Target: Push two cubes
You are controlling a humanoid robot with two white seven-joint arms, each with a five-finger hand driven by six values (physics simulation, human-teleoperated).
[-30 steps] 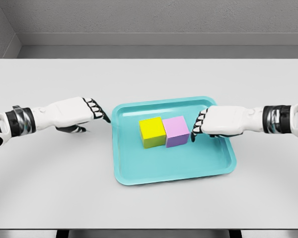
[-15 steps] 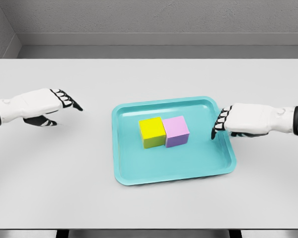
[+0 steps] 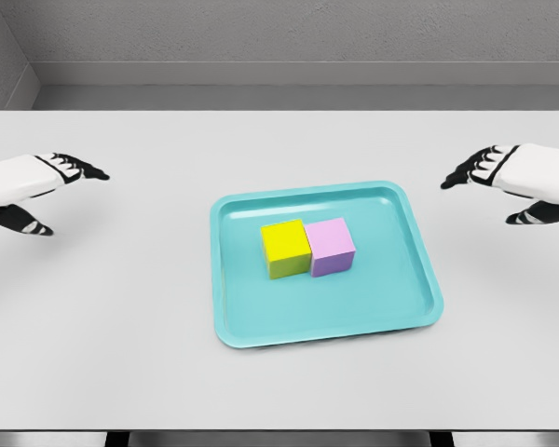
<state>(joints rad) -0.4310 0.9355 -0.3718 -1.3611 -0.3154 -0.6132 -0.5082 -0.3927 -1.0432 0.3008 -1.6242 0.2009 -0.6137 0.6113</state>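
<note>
From where I stood, the left hand (image 3: 33, 182) hung over the counter (image 3: 121, 307) at the far left, fingers loosely spread and holding nothing. In the middle lay the teal tray (image 3: 261, 326), and on it the yellow cube (image 3: 285, 247) and the pink cube (image 3: 331, 246) sat touching side by side. The right hand (image 3: 517, 174) hung at the far right, likewise relaxed and empty. Both hands were well apart from the tray. To my eye the cubes looked properly pushed together, so the sensible course was to keep both hands clear of the tray and leave the pair undisturbed.
</note>
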